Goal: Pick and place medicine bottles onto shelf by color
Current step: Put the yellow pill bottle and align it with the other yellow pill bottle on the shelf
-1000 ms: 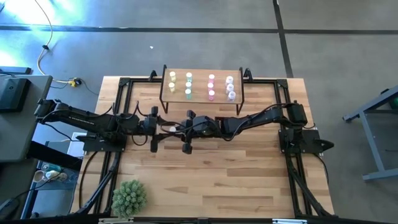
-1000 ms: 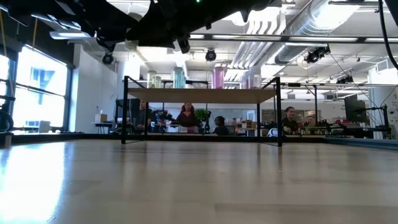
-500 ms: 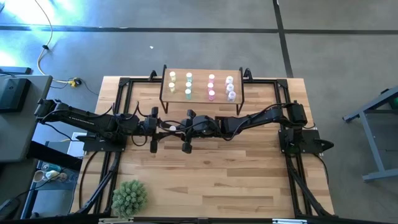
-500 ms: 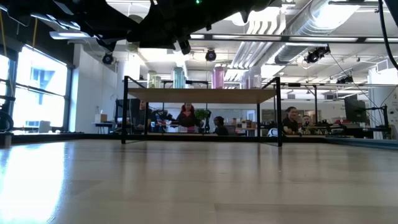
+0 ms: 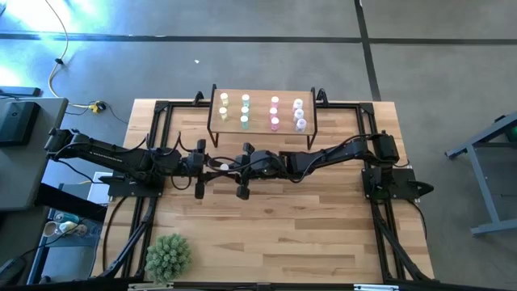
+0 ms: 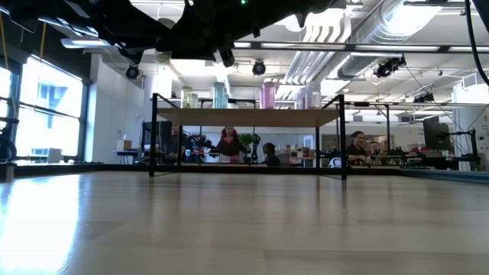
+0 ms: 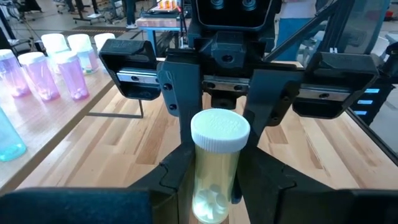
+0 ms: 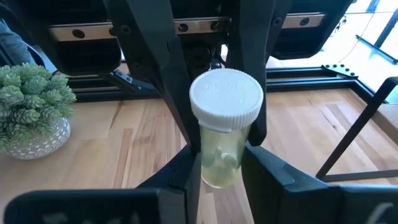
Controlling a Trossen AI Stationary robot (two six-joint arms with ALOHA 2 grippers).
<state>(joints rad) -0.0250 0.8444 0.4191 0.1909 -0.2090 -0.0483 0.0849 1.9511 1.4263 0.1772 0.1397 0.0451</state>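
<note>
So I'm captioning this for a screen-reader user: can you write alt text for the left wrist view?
A yellow medicine bottle with a white cap is held between the left gripper and the facing right gripper, above the wooden table. To one side stand pink bottles and a green bottle.

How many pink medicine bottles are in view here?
3. The pink bottles stand in one column on the shelf: far, middle, near. None seems hidden. Left hand and right hand together hold a yellow bottle.
</note>
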